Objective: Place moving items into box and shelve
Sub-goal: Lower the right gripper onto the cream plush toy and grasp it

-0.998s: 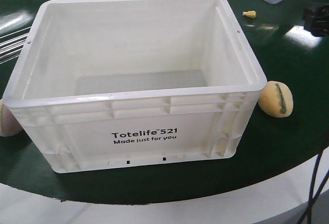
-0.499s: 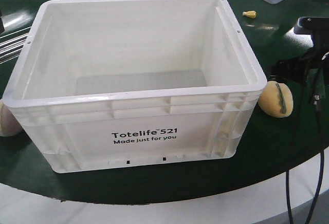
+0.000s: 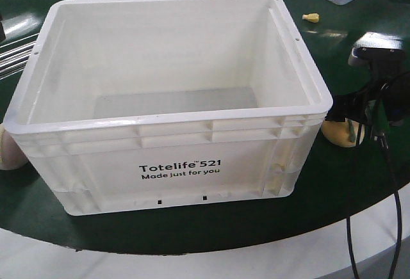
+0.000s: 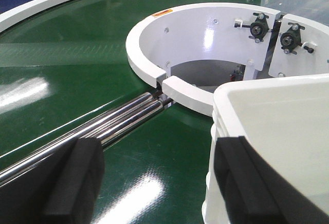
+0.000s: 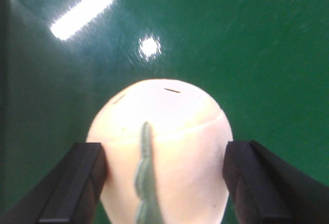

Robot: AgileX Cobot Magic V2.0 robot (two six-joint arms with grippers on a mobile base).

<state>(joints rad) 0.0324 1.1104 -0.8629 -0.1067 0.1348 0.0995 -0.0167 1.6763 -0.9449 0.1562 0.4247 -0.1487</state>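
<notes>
Half-hidden from the front: yellow item (image 3: 336,132), resting on green surface (image 3: 320,196) just beside white box (image 3: 179,164), under right gripper (image 3: 351,118) set low for a pickup. From left wrist: left gripper (image 4: 157,183) spread, holding nothing, kept by the box corner, away from the item. From right wrist: fingers (image 5: 77,183) flanking the item, seemingly touching both sides; impossible to tell whether clenched yet.

From the front, the right gripper (image 3: 351,120) hides the upper part of the pale yellow item (image 3: 336,132); a 2nd pale item (image 3: 9,151) is cut off at the left edge. The right wrist view is blurred, so pad contact is unclear. The small yellow piece (image 3: 311,17) is too small to identify.
</notes>
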